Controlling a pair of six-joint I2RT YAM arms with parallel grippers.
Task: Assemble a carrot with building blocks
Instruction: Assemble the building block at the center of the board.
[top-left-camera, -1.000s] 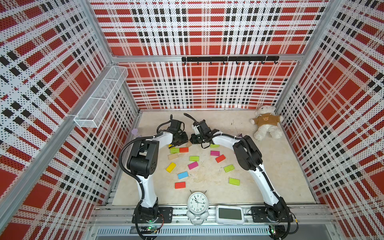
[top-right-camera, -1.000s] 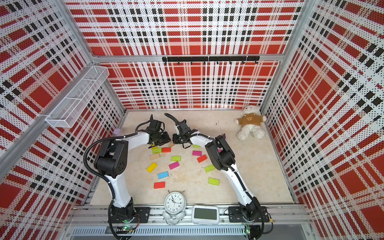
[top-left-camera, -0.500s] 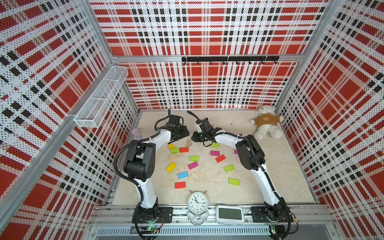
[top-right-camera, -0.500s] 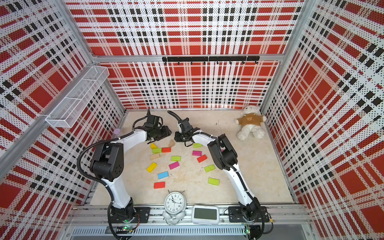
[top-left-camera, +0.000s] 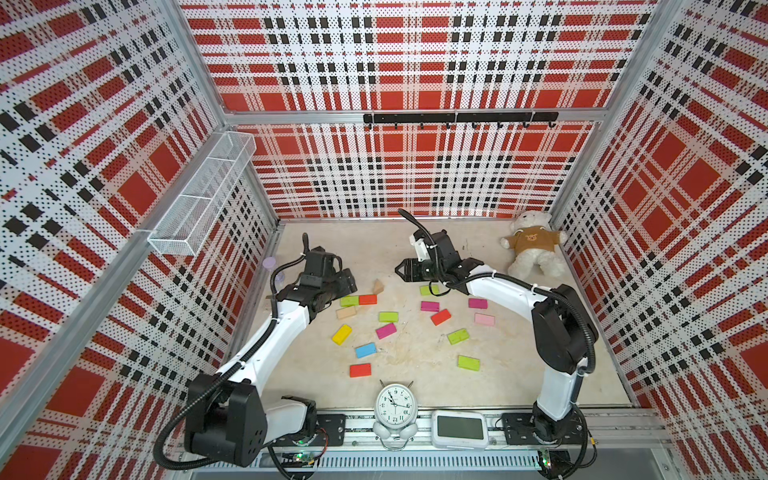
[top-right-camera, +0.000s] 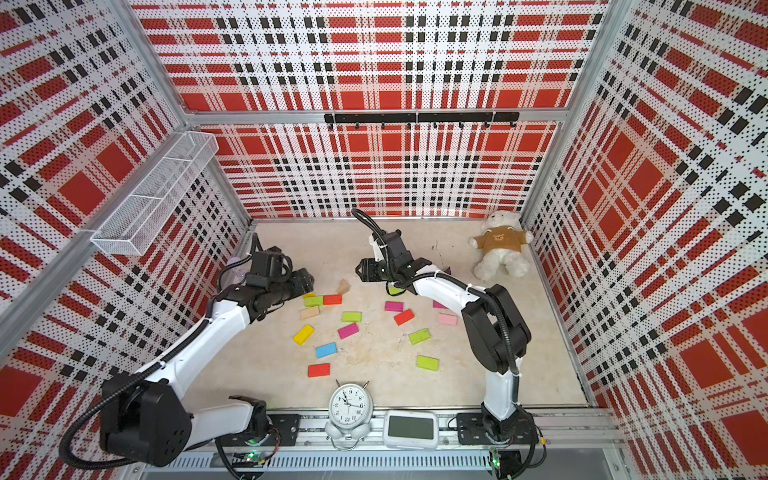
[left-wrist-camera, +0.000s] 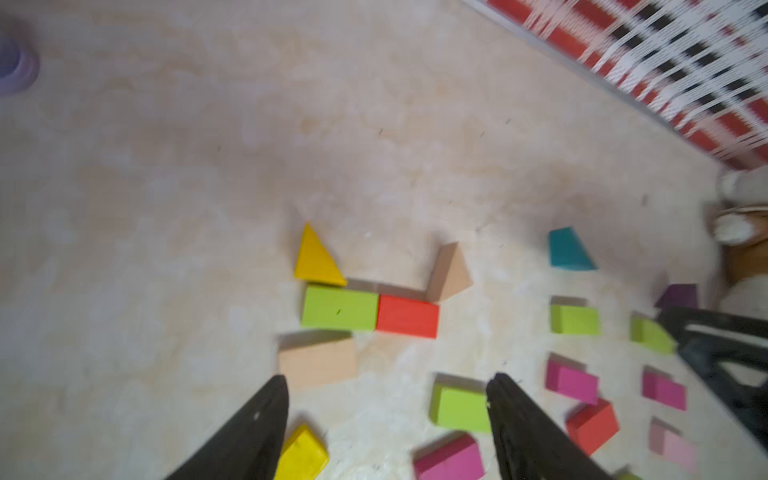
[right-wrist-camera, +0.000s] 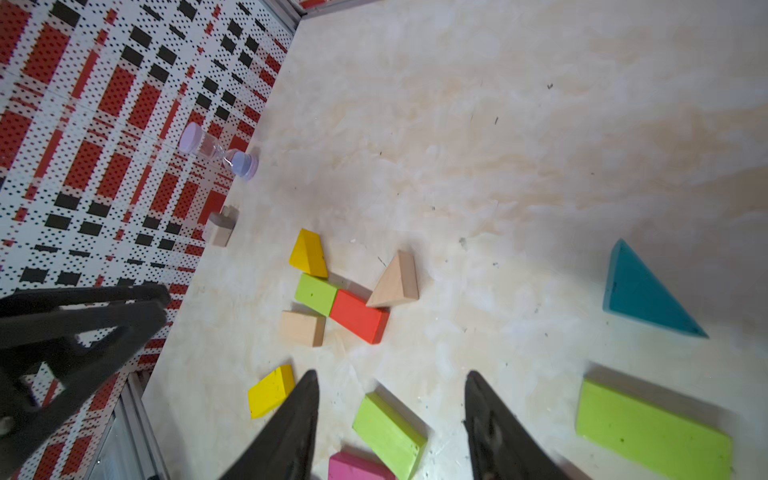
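beige table (top-left-camera: 374, 245), left hand (left-wrist-camera: 388, 378), right hand (right-wrist-camera: 390, 374) parted

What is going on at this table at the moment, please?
Two robot arms are assembling a carrot from small painted wooden blocks scattered on the beige tabletop. The left gripper and right gripper both hover open and empty. Near them lies what looks like a start: a lime rectangular block and a red rectangular block end to end, a yellow triangular wedge against the lime one and a tan triangular wedge beside the red.
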